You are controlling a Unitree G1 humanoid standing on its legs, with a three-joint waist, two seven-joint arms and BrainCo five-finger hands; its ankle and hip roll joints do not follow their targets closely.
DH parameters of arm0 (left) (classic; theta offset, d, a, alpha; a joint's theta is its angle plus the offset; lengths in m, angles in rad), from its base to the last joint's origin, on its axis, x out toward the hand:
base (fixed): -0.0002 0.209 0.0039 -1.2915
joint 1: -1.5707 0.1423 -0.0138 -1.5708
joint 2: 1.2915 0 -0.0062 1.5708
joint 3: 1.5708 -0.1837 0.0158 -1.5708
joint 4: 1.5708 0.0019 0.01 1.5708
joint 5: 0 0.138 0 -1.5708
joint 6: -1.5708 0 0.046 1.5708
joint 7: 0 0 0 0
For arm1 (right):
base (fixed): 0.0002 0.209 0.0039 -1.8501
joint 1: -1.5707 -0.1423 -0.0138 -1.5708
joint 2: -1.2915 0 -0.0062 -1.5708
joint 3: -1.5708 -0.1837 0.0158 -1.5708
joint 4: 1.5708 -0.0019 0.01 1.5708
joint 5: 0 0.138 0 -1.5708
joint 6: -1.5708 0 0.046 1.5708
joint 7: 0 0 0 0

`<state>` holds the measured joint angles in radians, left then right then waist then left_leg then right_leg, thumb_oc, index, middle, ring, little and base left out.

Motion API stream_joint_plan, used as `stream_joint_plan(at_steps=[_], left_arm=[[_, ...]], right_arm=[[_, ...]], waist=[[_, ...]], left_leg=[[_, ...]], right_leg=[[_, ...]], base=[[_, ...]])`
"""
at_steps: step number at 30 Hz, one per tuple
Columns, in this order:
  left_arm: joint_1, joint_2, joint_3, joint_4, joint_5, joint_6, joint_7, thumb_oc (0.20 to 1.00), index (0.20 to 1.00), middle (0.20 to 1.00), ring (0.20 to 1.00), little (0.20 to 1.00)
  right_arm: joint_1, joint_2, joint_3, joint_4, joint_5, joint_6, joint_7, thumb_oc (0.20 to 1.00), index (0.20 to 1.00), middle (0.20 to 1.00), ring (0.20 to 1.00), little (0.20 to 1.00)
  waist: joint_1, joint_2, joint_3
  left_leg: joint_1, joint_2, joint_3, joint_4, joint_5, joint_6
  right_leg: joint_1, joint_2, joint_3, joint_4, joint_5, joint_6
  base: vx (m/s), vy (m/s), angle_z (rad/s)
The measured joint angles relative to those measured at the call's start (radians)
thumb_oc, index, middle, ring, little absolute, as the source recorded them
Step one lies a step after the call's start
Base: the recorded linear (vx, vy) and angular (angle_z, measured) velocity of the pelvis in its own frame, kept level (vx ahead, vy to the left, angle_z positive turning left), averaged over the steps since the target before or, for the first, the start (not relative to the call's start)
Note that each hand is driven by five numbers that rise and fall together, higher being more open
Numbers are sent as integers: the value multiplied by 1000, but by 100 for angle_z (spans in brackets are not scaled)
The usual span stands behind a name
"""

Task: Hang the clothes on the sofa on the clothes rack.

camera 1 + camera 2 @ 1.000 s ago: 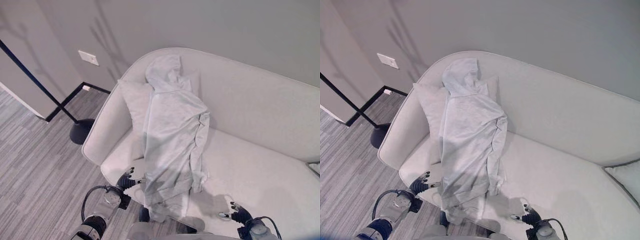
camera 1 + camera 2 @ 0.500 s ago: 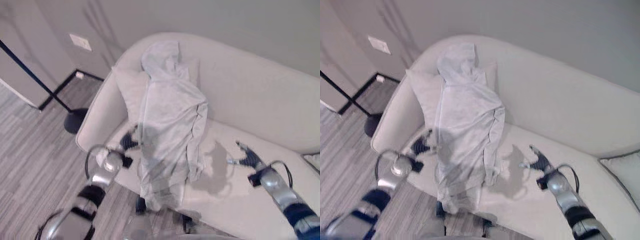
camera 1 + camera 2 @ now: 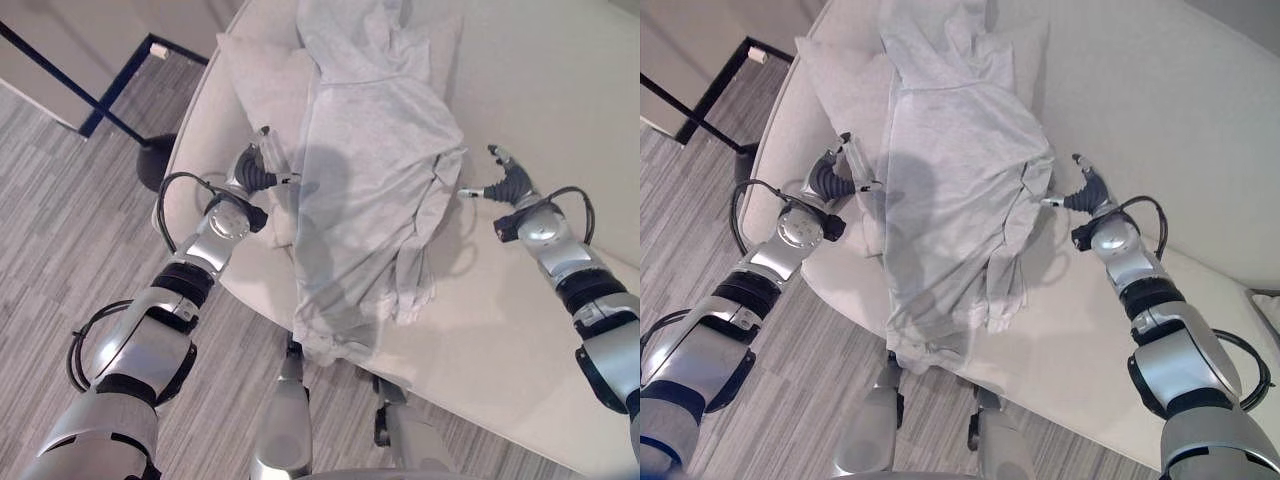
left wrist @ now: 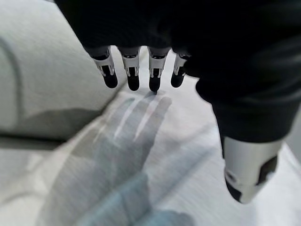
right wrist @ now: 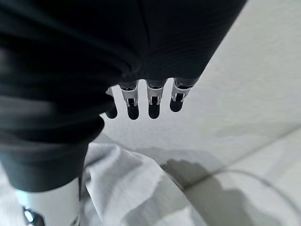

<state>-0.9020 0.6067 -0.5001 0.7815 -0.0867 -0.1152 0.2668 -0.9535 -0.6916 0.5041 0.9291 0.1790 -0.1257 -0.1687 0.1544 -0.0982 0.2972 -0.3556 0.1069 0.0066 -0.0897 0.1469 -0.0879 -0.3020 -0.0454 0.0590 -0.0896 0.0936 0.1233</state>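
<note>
A pale rounded fabric sofa stands on grey striped floor, a black metal rack base beside it. A light grey hooded garment is draped over its cushion. The left hand and right hand flank it, fingers straight, holding nothing.

Soft matt cloth hoodie on a smooth matt fabric sofa.

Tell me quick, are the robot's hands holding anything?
Left hand: open, empty, beside the grey hoodie.
Right hand: open, empty, on the hoodie's other side.
</note>
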Motion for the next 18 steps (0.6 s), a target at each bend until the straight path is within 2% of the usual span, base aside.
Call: stream_joint_plan(at_steps=[4,8,10,12,18], left_arm=[[-17,9,-5,3,0,-3,13,1000,1000,1000,1000,1000],[-41,8,-23,19,-2,-9,14,1000,1000,1000,1000,1000],[-61,9,-37,24,-9,-9,14,1000,1000,1000,1000,1000],[-103,3,-118,89,-13,-14,11,1000,1000,1000,1000,1000],[-156,-19,-135,93,-21,-15,9,1000,1000,1000,1000,1000]], right_arm=[[-78,-40,76,102,19,3,-1,1000,1000,1000,1000,1000],[-148,-51,86,199,40,2,0,1000,1000,1000,1000,1000],[-185,-60,96,201,60,5,0,1000,1000,1000,1000,1000],[-226,-60,162,202,79,4,5,1000,1000,1000,1000,1000],[-281,-59,167,196,139,0,4,1000,1000,1000,1000,1000]], waist=[[11,9,7],[29,13,9],[30,14,10],[34,15,10],[40,21,14]], left_leg=[[-11,0,-9,0,0,0],[-34,0,-16,0,3,-5],[-72,0,-27,0,10,-15],[-100,0,-32,0,16,-15],[-150,-1,-51,0,25,-21]], right_leg=[[-3,1,-18,0,0,0],[-23,2,-22,0,-2,3],[-56,3,-30,0,-2,2],[-81,3,-38,0,-2,2],[-123,3,-45,0,-1,1]], base=[[5,-8,9],[16,-17,5],[26,-20,11],[23,-8,7],[17,5,6]])
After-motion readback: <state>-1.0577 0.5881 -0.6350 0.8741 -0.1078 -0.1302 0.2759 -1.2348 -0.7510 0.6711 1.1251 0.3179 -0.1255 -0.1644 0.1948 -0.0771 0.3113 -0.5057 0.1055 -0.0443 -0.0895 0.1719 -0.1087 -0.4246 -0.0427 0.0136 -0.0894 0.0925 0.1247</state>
